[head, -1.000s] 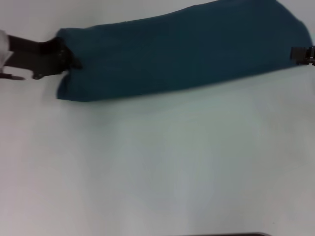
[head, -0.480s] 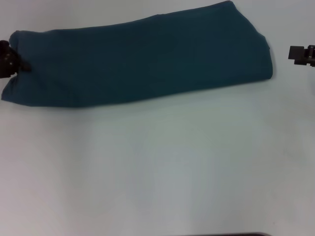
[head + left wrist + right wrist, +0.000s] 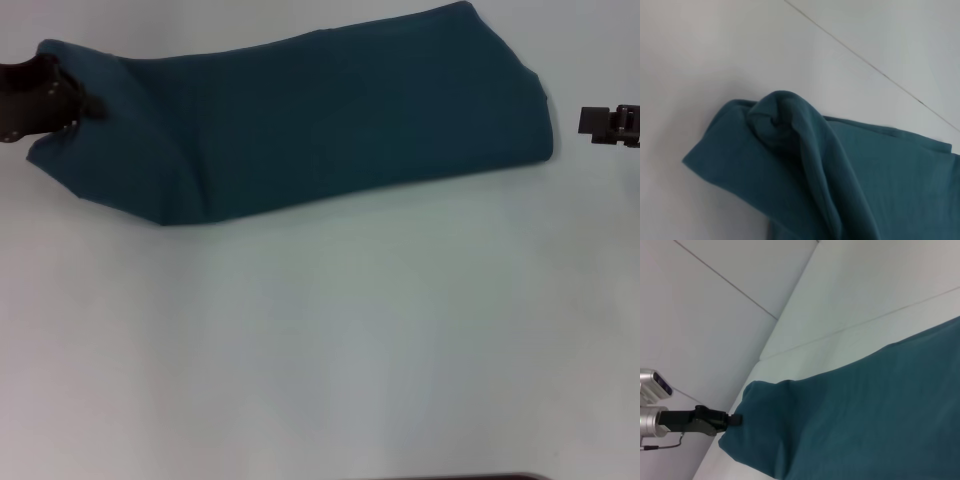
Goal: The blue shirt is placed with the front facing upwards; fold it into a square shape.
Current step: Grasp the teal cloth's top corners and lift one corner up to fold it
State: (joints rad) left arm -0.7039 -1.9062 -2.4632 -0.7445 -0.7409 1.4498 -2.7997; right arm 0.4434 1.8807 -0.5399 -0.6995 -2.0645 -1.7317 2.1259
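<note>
The blue shirt [image 3: 330, 120] lies on the white table as a long folded band across the far side, with no lettering showing. My left gripper [image 3: 82, 106] is shut on the shirt's left end and holds it lifted, so the end bends over toward the middle. The left wrist view shows that pinched end as a raised fold of cloth [image 3: 790, 125]. The right wrist view shows the shirt [image 3: 875, 415] with my left gripper [image 3: 735, 419] at its far end. My right gripper [image 3: 592, 122] is by the right edge, a little apart from the shirt's right end.
The white table [image 3: 320, 340] stretches bare in front of the shirt. A dark edge [image 3: 450, 477] shows at the very bottom of the head view. A pale wall [image 3: 715, 285] with seams rises behind the table.
My left gripper first drew the shirt leftward, off my right gripper. It has since moved back right with the shirt's left end, lifting it into a bend. My right gripper has hardly moved.
</note>
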